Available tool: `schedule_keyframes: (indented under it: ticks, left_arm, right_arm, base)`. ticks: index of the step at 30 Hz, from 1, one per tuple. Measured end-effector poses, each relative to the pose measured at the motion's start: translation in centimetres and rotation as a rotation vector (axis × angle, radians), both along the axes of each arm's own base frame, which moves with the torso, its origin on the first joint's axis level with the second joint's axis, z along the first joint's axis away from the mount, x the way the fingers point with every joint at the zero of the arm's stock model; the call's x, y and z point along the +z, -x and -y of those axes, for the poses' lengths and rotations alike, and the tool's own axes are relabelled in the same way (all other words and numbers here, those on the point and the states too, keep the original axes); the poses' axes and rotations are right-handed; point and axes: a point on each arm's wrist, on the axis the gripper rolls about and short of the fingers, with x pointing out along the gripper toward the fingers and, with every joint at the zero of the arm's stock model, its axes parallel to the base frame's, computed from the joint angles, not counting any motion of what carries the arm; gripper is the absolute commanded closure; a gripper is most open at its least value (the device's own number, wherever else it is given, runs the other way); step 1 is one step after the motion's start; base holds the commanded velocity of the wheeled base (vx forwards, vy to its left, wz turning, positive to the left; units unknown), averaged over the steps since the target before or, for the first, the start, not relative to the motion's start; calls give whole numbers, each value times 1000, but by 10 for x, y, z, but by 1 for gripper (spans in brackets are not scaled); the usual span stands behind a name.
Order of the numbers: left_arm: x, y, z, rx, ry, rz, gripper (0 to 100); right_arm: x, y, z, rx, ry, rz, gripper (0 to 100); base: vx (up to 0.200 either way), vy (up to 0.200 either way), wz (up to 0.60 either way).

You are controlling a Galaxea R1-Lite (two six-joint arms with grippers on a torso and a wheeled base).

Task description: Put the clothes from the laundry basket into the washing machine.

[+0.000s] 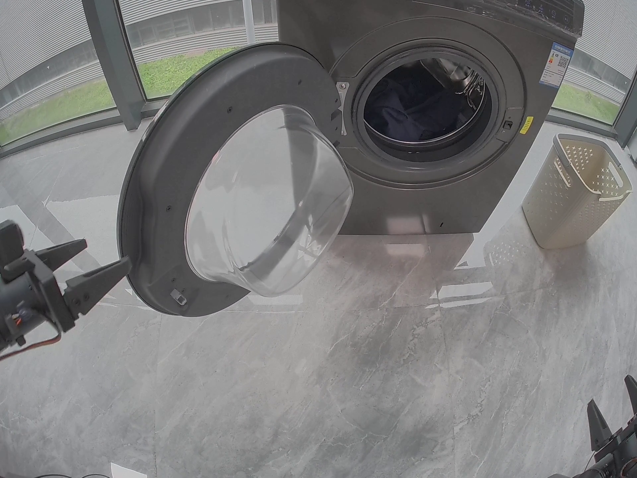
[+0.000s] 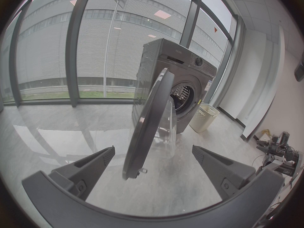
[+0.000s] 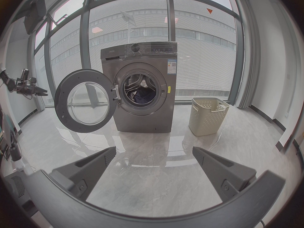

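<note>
A grey washing machine (image 1: 424, 187) stands ahead with its round door (image 1: 219, 187) swung wide to the left. Dark blue clothes (image 1: 415, 111) lie inside the drum (image 3: 141, 91). The cream laundry basket (image 1: 576, 190) stands on the floor to the machine's right, and nothing shows above its rim. My left gripper (image 1: 99, 260) is open at the far left, just off the door's outer edge (image 2: 145, 130), with nothing between its fingers. Low at the right hangs my right gripper (image 1: 614, 406), open and holding nothing, well back from the machine and the basket (image 3: 207, 115).
Glossy grey marble floor (image 1: 371, 366) spreads between me and the machine. Tall windows (image 1: 179, 28) with dark frames run behind and to the left. In the right wrist view a white wall (image 3: 278, 79) stands to the right of the basket.
</note>
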Motion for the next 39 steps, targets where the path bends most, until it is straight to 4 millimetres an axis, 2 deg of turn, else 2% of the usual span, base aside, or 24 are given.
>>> schedule_keyframes:
  ticks: [6, 12, 18, 19, 23, 25, 26, 27, 28, 30, 32, 39]
  left_arm:
    - [9, -36, 17, -79, 4, -24, 0]
    - [6, -44, 40, -186, 28, -65, 0]
    - [7, -22, 66, -344, 78, -96, 0]
    - [6, -8, 71, -397, 91, -100, 0]
    - [6, 15, 72, -445, 112, -90, 0]
    - [7, 19, 70, -438, 117, -82, 0]
    - [7, 21, 69, -431, 119, -77, 0]
    - [0, 22, 62, -346, 72, -73, 0]
    - [-1, 20, 60, -326, 95, -95, 0]
    - [12, 15, 59, -296, 138, -19, 0]
    - [11, 7, 59, -255, 136, -23, 0]
    - [18, -37, 75, -159, 152, 42, 0]
  right_arm:
    - [0, 0, 0, 0, -1, 0, 0]
    - [0, 0, 0, 0, -1, 0, 0]
    - [0, 0, 0, 0, -1, 0, 0]
    - [0, 0, 0, 0, -1, 0, 0]
    - [0, 0, 0, 0, -1, 0, 0]
    - [0, 0, 0, 0, -2, 0, 0]
    - [0, 0, 0, 0, -1, 0, 0]
    - [0, 0, 0, -1, -3, -1, 0]
    - [0, 0, 0, -1, -3, -2, 0]
    - [0, 0, 0, 0, -2, -3, 0]
    - [0, 0, 0, 0, -1, -2, 0]
    - [0, 0, 0, 0, 0, -1, 0]
  base:
    - [0, 0, 0]
    - [0, 0, 0]
    - [0, 0, 0]
    - [0, 0, 0]
    - [0, 0, 0]
    - [0, 0, 0]
    - [0, 0, 0]
    - [0, 0, 0]
    - [0, 0, 0]
    - [0, 0, 0]
    - [0, 0, 0]
    - [0, 0, 0]
